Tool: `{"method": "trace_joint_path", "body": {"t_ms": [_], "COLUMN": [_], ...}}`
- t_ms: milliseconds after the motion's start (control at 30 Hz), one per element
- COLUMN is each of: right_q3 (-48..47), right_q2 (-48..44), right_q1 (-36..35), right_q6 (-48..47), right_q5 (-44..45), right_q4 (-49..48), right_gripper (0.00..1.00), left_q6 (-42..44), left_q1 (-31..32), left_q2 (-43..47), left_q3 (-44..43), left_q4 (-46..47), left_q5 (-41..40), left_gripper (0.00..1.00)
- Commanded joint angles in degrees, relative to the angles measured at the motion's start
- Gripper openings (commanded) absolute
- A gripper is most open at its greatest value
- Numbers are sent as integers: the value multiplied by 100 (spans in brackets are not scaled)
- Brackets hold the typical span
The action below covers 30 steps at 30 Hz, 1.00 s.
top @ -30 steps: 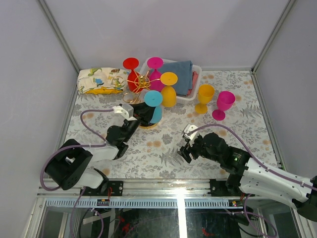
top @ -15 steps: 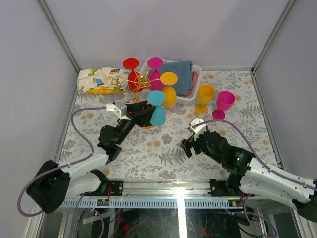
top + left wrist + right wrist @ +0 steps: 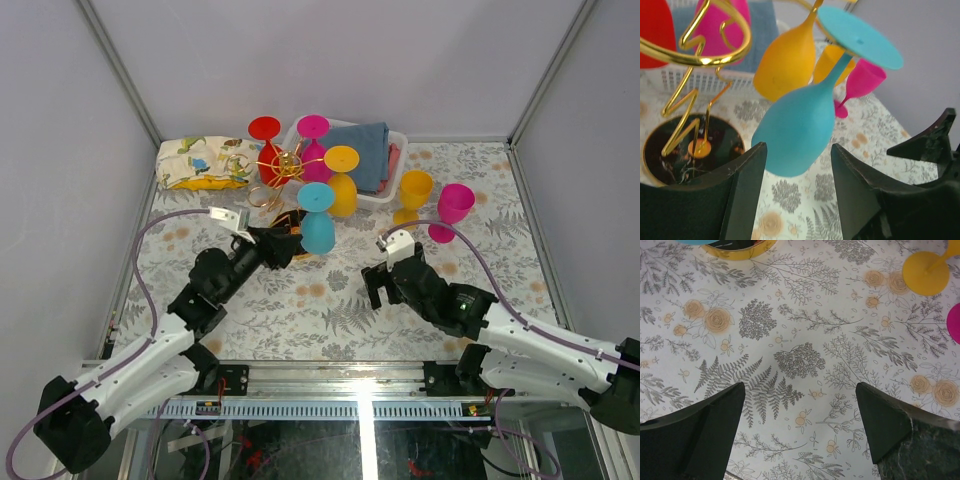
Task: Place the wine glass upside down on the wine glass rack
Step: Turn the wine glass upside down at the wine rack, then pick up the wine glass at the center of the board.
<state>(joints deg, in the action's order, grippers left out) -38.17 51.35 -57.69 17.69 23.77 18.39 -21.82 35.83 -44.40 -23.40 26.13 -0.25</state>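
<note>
The gold wire wine glass rack (image 3: 284, 165) stands at the back, and its dark round base (image 3: 670, 155) shows in the left wrist view. A blue wine glass (image 3: 318, 228) hangs upside down from a rack arm, foot up; its bowl (image 3: 795, 130) is tilted. Red (image 3: 265, 150), magenta (image 3: 313, 145) and orange (image 3: 341, 185) glasses also hang on the rack. My left gripper (image 3: 290, 241) is open, its fingertips (image 3: 752, 165) on either side of the blue bowl's lower end, not gripping it. My right gripper (image 3: 377, 287) is open and empty over the tablecloth (image 3: 800, 405).
A yellow glass (image 3: 412, 197) and a magenta glass (image 3: 450, 210) stand upright at the right; their feet show in the right wrist view (image 3: 926, 272). A white basket (image 3: 396, 152) with folded cloths sits behind the rack. A patterned pouch (image 3: 205, 162) lies at the back left.
The left arm has drawn back towards the near left, and its gripper has let go of the blue glass, which stays hanging on the rack. The right gripper moved slightly farther in.
</note>
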Motion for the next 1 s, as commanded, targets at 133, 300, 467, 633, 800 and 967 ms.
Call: {"method": "trace_joint_path", "body": {"t_ms": [133, 300, 467, 633, 800, 967], "right_q3": [-683, -1241, -1800, -2145, -2597, -2894], "right_q2": [397, 483, 480, 280, 434, 770], "right_q1": [23, 82, 741, 1681, 2261, 2840], "right_q6": [420, 341, 106, 56, -127, -238], "right_q5": [751, 916, 591, 708, 1177, 1343], "right_q4": [447, 845, 1088, 1180, 1220, 1042], "right_gripper": [99, 99, 99, 99, 99, 99], "left_q6": [-358, -218, -15, 129, 319, 369], "left_q1": [-53, -49, -56, -57, -51, -61], "left_q2": [104, 110, 42, 114, 231, 403], "left_q3": [-885, -1226, -1491, -1626, -1684, -1677], "left_q4": [-2743, -3404, -3921, -4247, -4530, -4645], "left_q5": [-144, -112, -178, -281, -437, -558], "left_gripper": [57, 58, 67, 72, 83, 96]}}
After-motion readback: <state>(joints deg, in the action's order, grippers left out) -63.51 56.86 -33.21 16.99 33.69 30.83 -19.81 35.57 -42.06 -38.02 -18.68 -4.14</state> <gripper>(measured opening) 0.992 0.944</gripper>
